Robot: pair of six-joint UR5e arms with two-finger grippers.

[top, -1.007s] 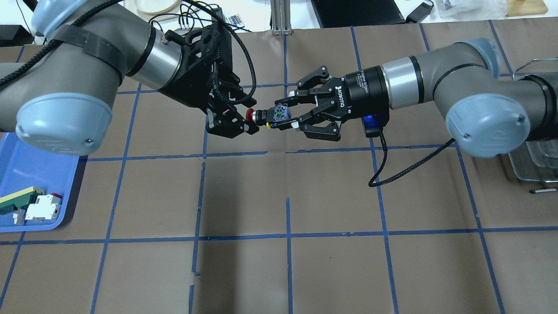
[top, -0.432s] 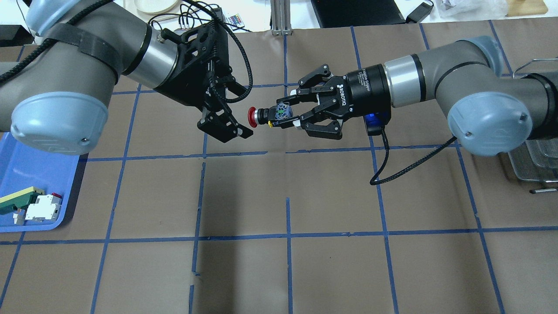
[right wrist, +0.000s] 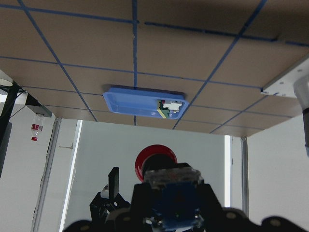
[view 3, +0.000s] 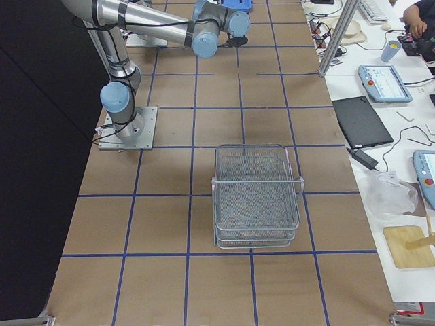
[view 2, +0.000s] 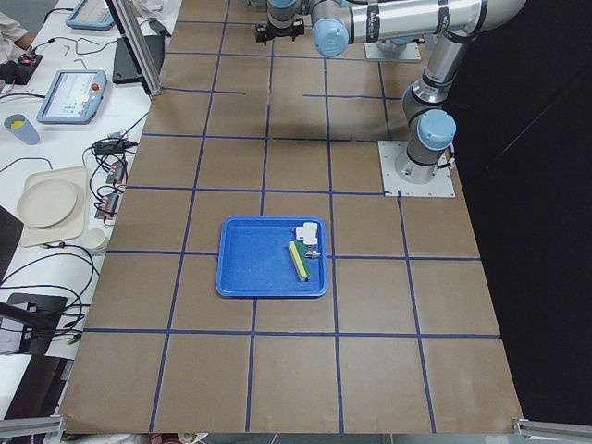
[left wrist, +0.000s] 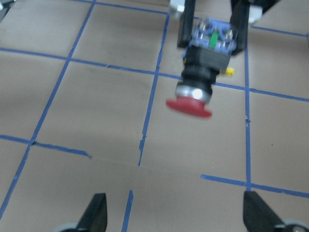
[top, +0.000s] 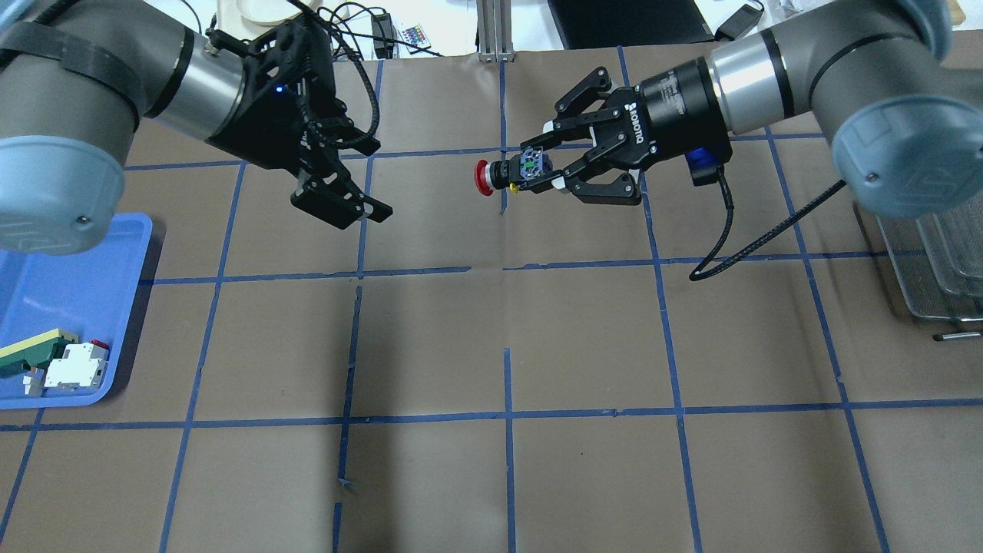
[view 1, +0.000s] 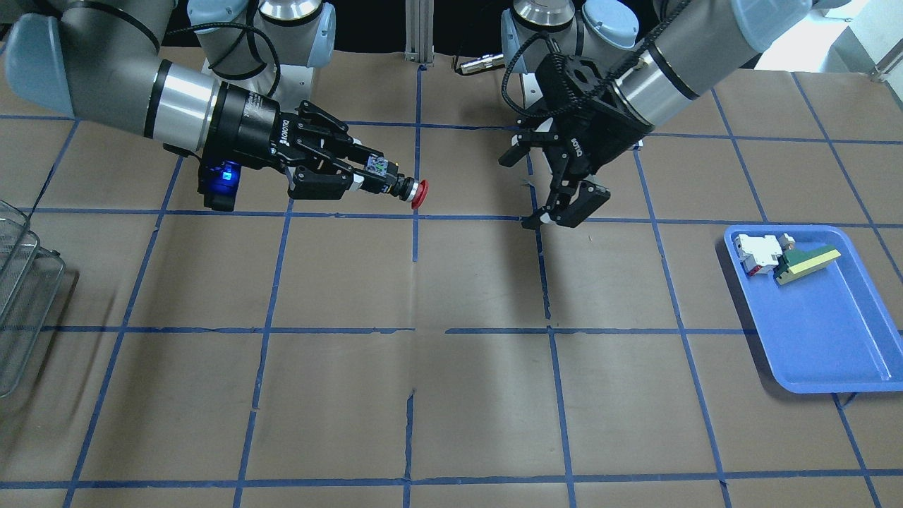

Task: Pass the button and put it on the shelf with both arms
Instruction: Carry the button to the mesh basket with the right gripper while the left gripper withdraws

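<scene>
Now the right gripper (top: pixel 532 173) is clamped on the blocky rear of the button (top: pixel 499 175), holding it above the table (top: pixel 584 346) with its red head pointing at the left gripper (top: pixel 345 209), whose jaws stand apart, well away from it; the shelf (view 3: pixel 257 180) sits at the table's right end

Overhead and front views oppose, sharing the middle of the counter (top: pixel 584 346); end views look lengthwise; wrist cameras sit close.
</scene>
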